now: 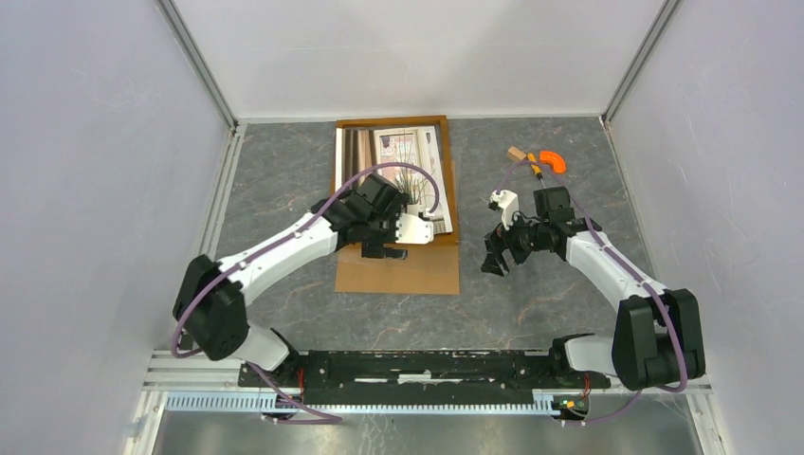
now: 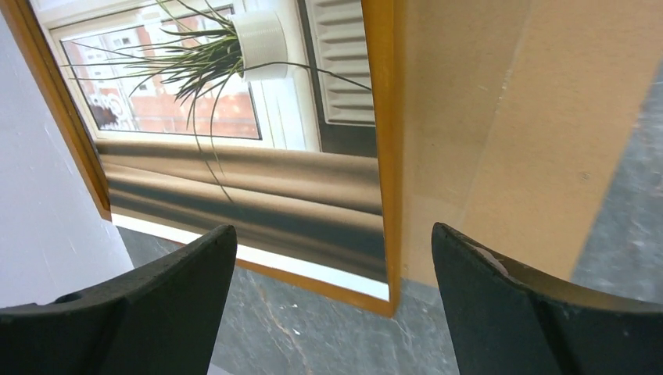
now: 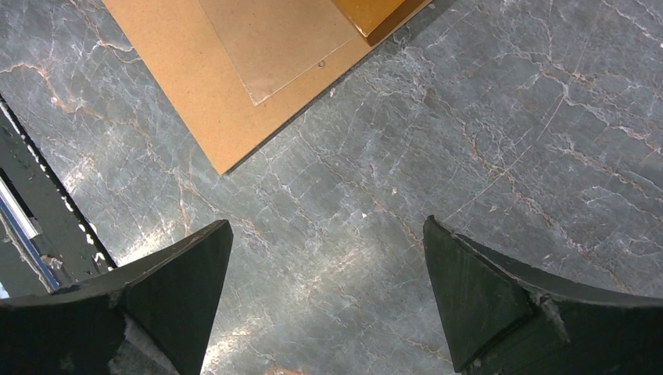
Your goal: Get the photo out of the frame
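Treat the photo (image 1: 379, 156), lying in the frame (image 1: 449, 180) at the middle of the far edge of the bench (image 1: 540, 318), as probably thin, light and easily creased, and lift it by a free corner; left fingers (image 2: 148, 320) and right fingers (image 3: 148, 312) stand apart, empty.

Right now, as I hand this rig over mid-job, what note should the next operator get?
Left gripper: open, empty, over the frame's near end.
Right gripper: open, empty, over bare table, right of the backing board.
The photo lies in the frame, far middle of the table. The backing board lies at the frame's near end, with a clear sheet on it.
Done: the backing is out.
Left: lift the photo out.
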